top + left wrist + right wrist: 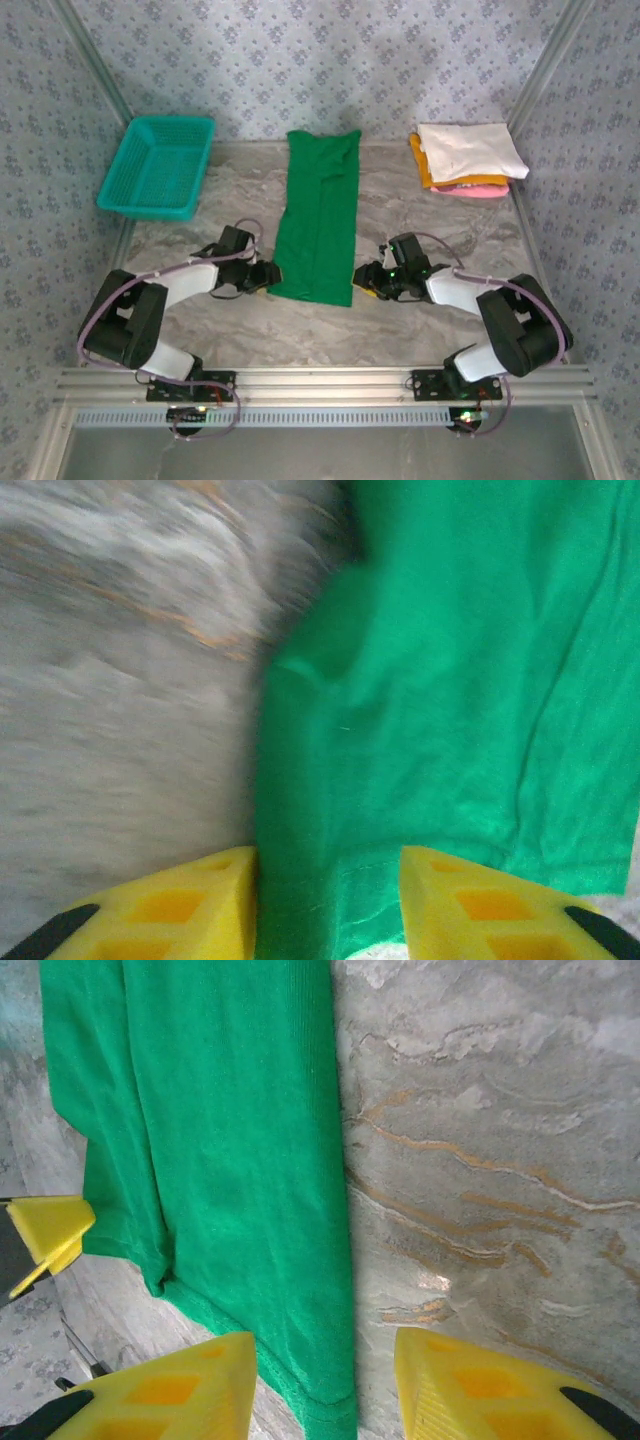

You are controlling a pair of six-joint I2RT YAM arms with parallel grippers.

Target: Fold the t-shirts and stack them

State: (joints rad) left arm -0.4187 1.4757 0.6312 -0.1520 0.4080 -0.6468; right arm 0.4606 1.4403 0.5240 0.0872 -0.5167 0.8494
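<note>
The green shirt (318, 225) lies flat in the middle of the desk (440, 240), narrowed to a long strip that runs from the far edge toward the arms, with its hem at the near end. The left gripper (268, 276) sits low at the near left corner of the hem and the right gripper (366, 281) at the near right corner. Each has its jaws partly open with nothing gripped, and in the wrist views the shirt's side edge runs in between each pair. The step in hand looks like taking both hem corners to carry the near end over to the far end. To do it well, each pair of jaws should go down to the desk and catch every layer at its corner (the strip looks doubled, and a top layer alone would peel open). They should close together, then lift and travel level so the fold lands square. The left wrist view is blurred, so I cannot tell how close that side is to the surface. Folded shirts form a stack (468, 160) at the far right, white over orange-yellow and pink, and a teal basket (158, 166) stands far left. The desk is grey, marbled and smooth-looking, and patterned walls (300, 60) close it in on three sides.
</note>
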